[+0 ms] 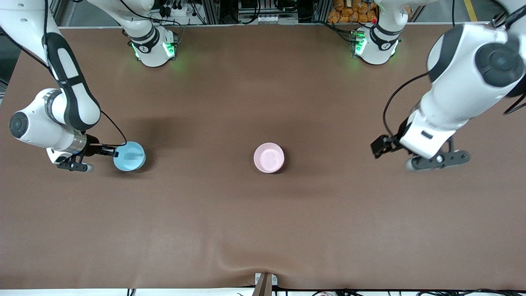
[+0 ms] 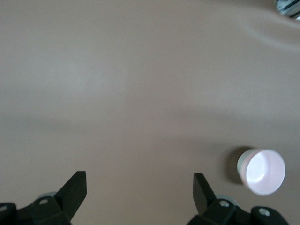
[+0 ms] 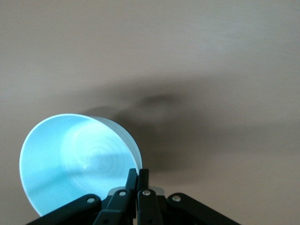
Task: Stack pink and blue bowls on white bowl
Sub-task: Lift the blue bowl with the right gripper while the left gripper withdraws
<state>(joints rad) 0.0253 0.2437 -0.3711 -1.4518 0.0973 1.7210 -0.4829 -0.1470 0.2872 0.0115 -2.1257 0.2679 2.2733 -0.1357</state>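
My right gripper (image 1: 115, 153) is shut on the rim of the light blue bowl (image 1: 130, 156) near the right arm's end of the table. In the right wrist view the gripper (image 3: 138, 174) pinches the rim, and the blue bowl (image 3: 75, 161) hangs tilted, apparently just off the table. The pink bowl (image 1: 268, 158) stands at the table's middle. In the left wrist view a pale whitish wall (image 2: 241, 162) shows under the pink bowl (image 2: 263, 171); it may be the white bowl, which shows nowhere else. My left gripper (image 1: 380, 147) is moving, open and empty (image 2: 140, 187), above the table nearer the left arm's end.
The brown table mat (image 1: 263, 230) has a raised wrinkle at its edge nearest the front camera. A small clamp (image 1: 265, 283) sits at that edge. The arm bases stand along the edge farthest from the front camera.
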